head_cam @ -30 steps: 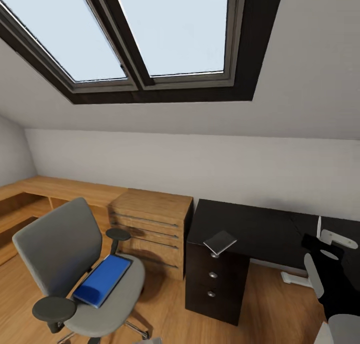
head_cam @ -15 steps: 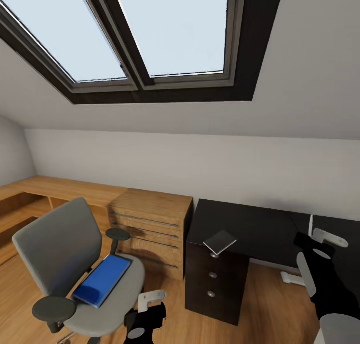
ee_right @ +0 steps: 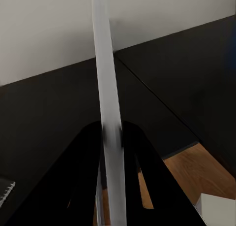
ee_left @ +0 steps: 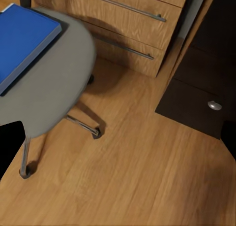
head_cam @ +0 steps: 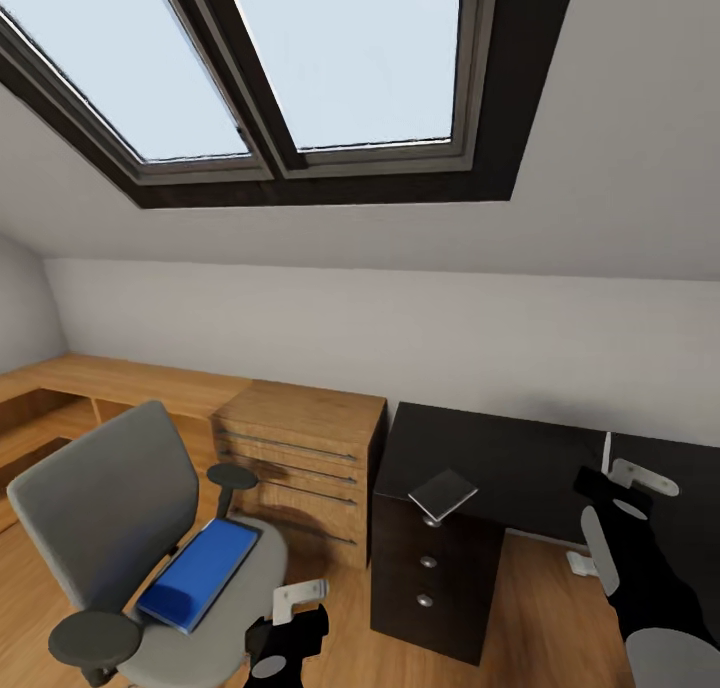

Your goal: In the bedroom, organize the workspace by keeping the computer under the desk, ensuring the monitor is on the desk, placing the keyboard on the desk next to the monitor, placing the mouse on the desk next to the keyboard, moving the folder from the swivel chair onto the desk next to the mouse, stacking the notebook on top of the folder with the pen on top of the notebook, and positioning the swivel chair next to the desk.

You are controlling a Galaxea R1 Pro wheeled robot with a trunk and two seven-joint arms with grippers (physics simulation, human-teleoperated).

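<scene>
A: How many chairs?
B: 1 swivel chair (head_cam: 120, 528), with 1 blue folder (head_cam: 198, 573) on its seat.

A: And desks?
B: 1 black desk (head_cam: 520, 458), with 3 round knobs (head_cam: 428, 561) down its front. 1 small notebook (head_cam: 442, 493) lies at its near left corner.

A: Other furniture?
B: 1 wooden drawer chest (head_cam: 305, 458).

A: Windows?
B: 2 skylight panes (head_cam: 350, 58).

A: Grippers?
B: 2: the left gripper (head_cam: 290, 633) and the right gripper (head_cam: 625, 483).

Nothing readable is showing anywhere right now: no text, labels, brands, numbers or signs are appearing on any surface.
</scene>
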